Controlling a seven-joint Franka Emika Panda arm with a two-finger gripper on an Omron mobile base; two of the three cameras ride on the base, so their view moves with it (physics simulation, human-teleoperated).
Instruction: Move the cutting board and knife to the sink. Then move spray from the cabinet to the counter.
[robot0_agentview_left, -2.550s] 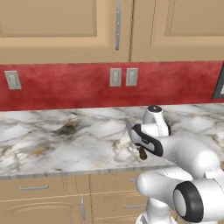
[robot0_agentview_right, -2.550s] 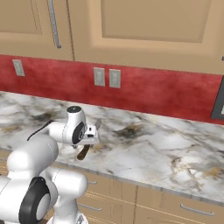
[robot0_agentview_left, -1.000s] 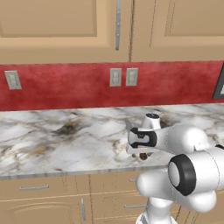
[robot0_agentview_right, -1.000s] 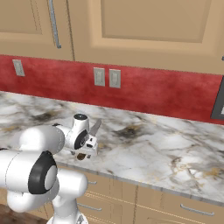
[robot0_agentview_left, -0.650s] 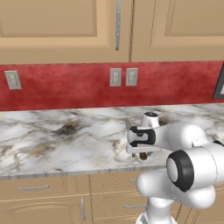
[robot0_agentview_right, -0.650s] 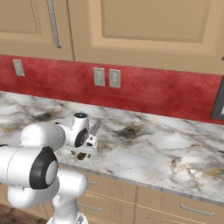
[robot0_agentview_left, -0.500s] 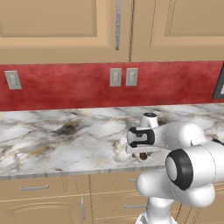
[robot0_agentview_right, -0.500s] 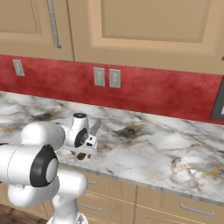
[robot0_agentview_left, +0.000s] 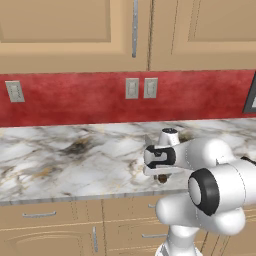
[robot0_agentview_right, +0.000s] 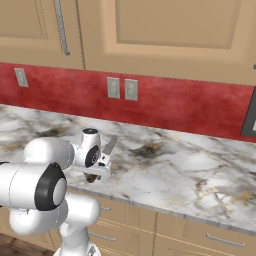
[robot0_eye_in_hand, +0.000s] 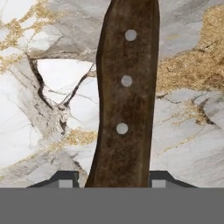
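Lowering onto the knife (robot0_eye_in_hand: 124, 100) since a moment ago, the gripper (robot0_eye_in_hand: 113, 178) is now straddling its riveted wooden handle, fingers narrowing beside it; a grip isn't yet certain. Knife is lying near the counter (robot0_agentview_left: 60, 160) front edge, rigid, light; handle seems the safest hold.

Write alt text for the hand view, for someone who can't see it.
A dark brown wooden knife handle with three pale rivets runs up the middle of the frame, lying on the veined marble counter. The gripper straddles the handle's near end, one dark fingertip on each side.
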